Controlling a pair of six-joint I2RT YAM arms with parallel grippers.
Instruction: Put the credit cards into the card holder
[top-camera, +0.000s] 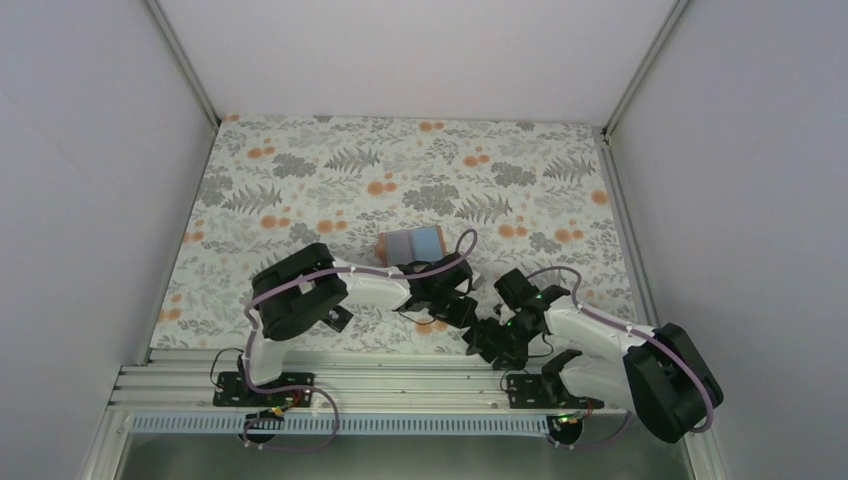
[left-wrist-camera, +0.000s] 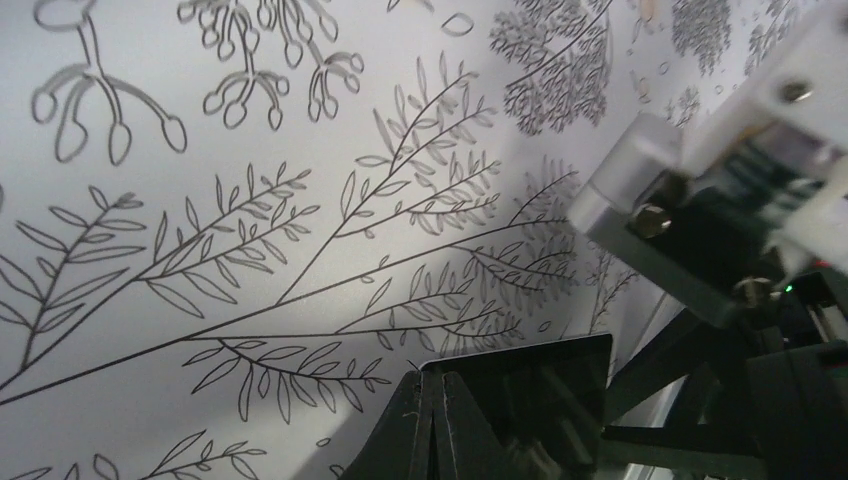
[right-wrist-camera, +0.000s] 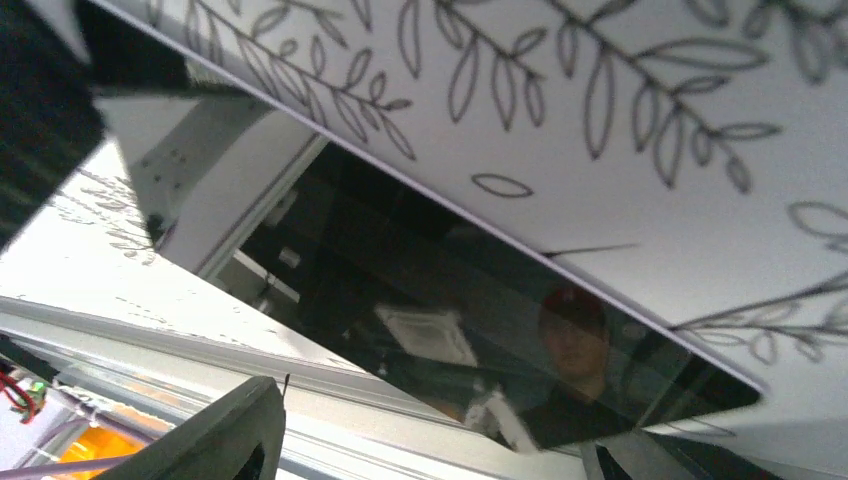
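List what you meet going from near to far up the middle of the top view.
Rail → right pincer → left pincer → holder, lying open on the patterned table.

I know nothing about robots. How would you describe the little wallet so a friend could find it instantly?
Start at the flower-printed table cover and go to its middle, just beyond the tip of the left arm. There lies the card holder, a small rectangle. It is tan-brown along its left edge with two bluish panels, the only plain-coloured block amid leaves and orange blossoms.
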